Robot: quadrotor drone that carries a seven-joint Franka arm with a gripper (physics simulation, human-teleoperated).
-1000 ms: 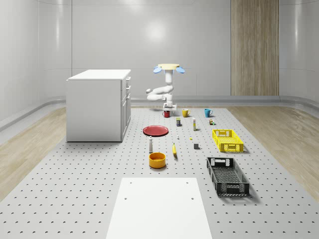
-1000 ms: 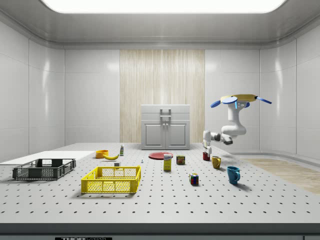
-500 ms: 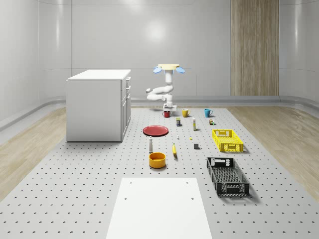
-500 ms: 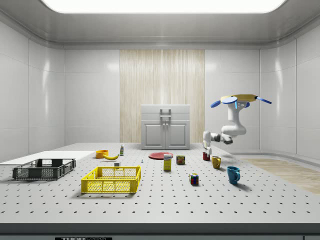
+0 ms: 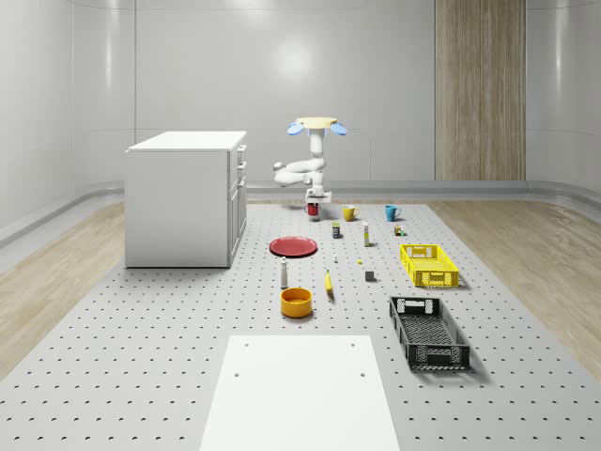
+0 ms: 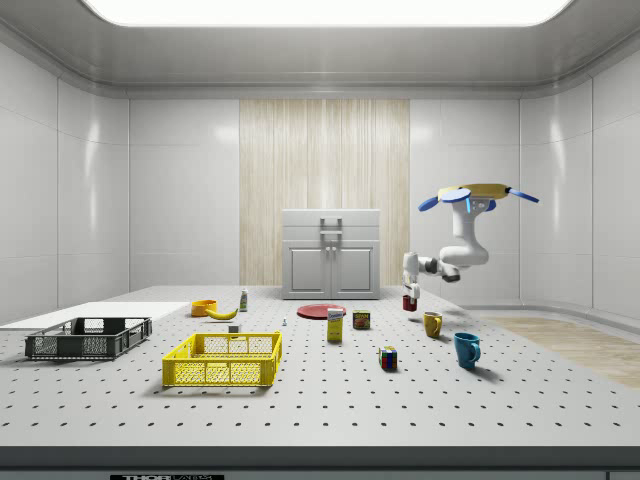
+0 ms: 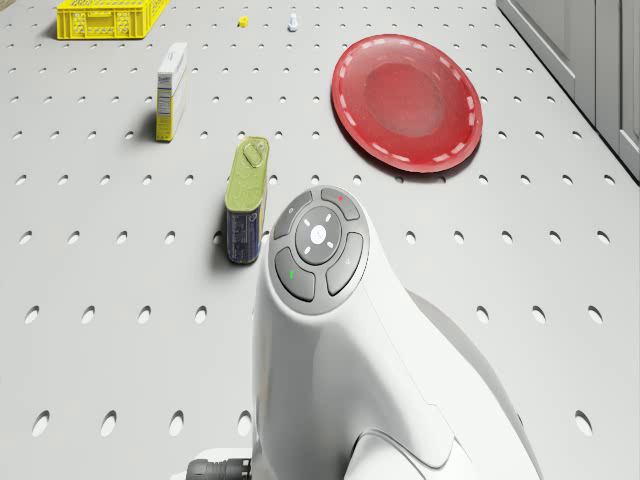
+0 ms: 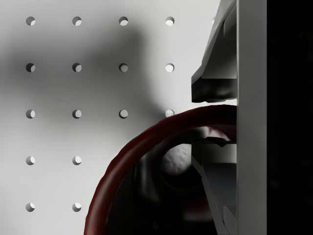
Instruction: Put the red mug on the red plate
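Side view first: the drone (image 6: pixel 478 193) hovers above the far end of the table (image 6: pixel 330 400), at the side view's right, with its arm (image 6: pixel 455 262) hanging down and bending toward the side view's left. At the arm's end the gripper (image 6: pixel 408 296) points down and has the mug (image 6: pixel 408 302) clamped between its fingers. The mug hangs clear of the table top, above and just to the left of a yellow mug (image 6: pixel 432 324) that stands on the surface. A blue mug (image 6: pixel 466 349) stands nearer the camera. The plate (image 6: pixel 321 312) lies flat on the table well to the left of the held mug, in front of the cabinet (image 6: pixel 331 255).

From the whole-scene view the drone (image 5: pixel 316 125) floats beyond the row of small objects, and the gripper (image 5: pixel 315 202) holds the mug (image 5: pixel 314 209) above the table behind the plate (image 5: pixel 294 246), apart from it. The yellow mug (image 5: pixel 349 213) sits just to the right of the held one.

Looking from the drone, the arm's wrist (image 7: pixel 320 250) hangs over the table near a tin (image 7: pixel 246 200) standing upright, with the plate (image 7: pixel 407 102) beyond it and bare.

At the wrist, the mug's dark red rim (image 8: pixel 132 161) curves between the two fingers (image 8: pixel 215 78), one outside the wall and one inside it, so the pincer is closed on the rim. The perforated table (image 8: pixel 73 88) lies below, under a shadow.
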